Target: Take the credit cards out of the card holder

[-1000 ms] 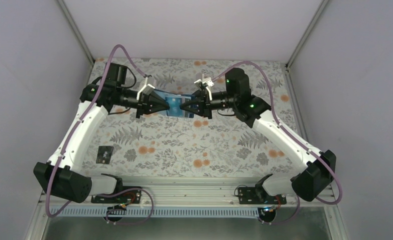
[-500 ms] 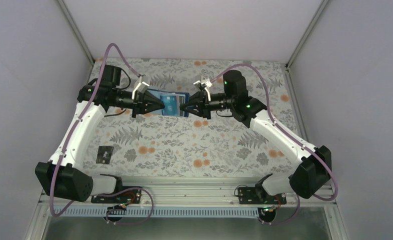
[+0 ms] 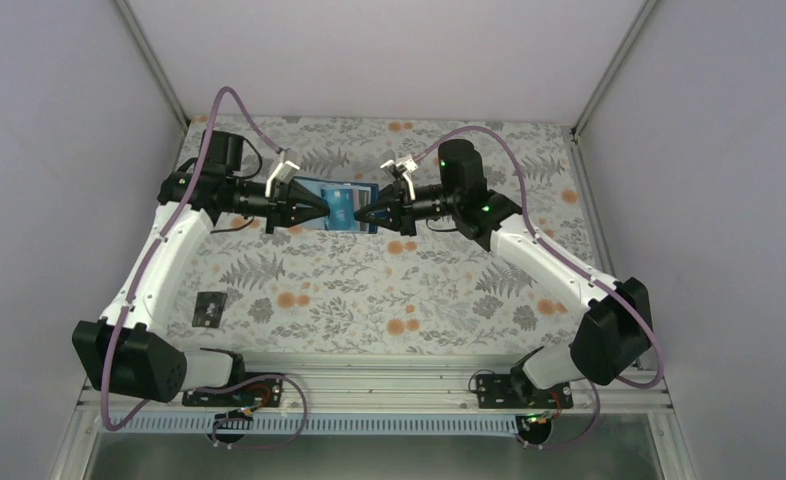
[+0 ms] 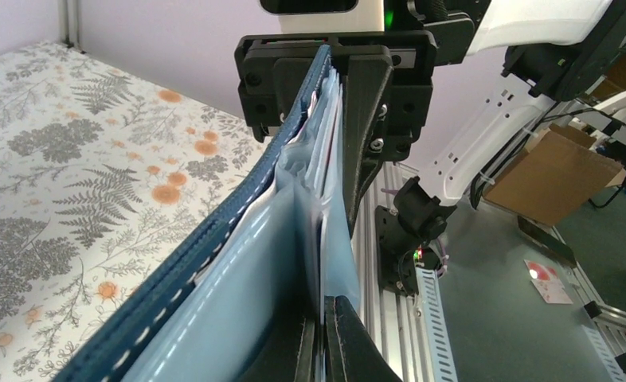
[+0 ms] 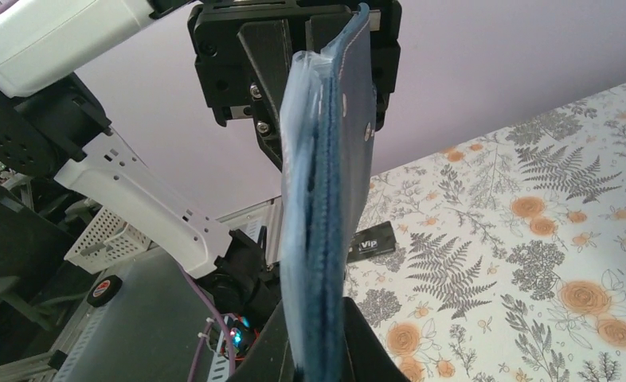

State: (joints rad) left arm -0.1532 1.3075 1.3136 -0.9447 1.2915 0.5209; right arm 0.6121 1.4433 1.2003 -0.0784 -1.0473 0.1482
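Card holder (image 3: 341, 208) clamped between left fingers (image 3: 311, 208) and right fingers (image 3: 377, 211); blue card visible in pocket.

A counter (image 3: 389, 290) covered in a pale cloth printed with grey ferns and orange blossoms fills the enclosure, shut in by plain lilac-grey walls (image 3: 59, 150) at the back and both sides. A silver aluminium rail (image 3: 369, 378) runs along its near edge, with a perforated metal strip (image 3: 389, 423) just below it. Beyond the counter's edge, an open brown cardboard box (image 4: 553, 171) sits on the grey-green floor. On the other side, a white slotted plastic basket (image 5: 107, 239) stands near a black roll of tape (image 5: 103, 291).
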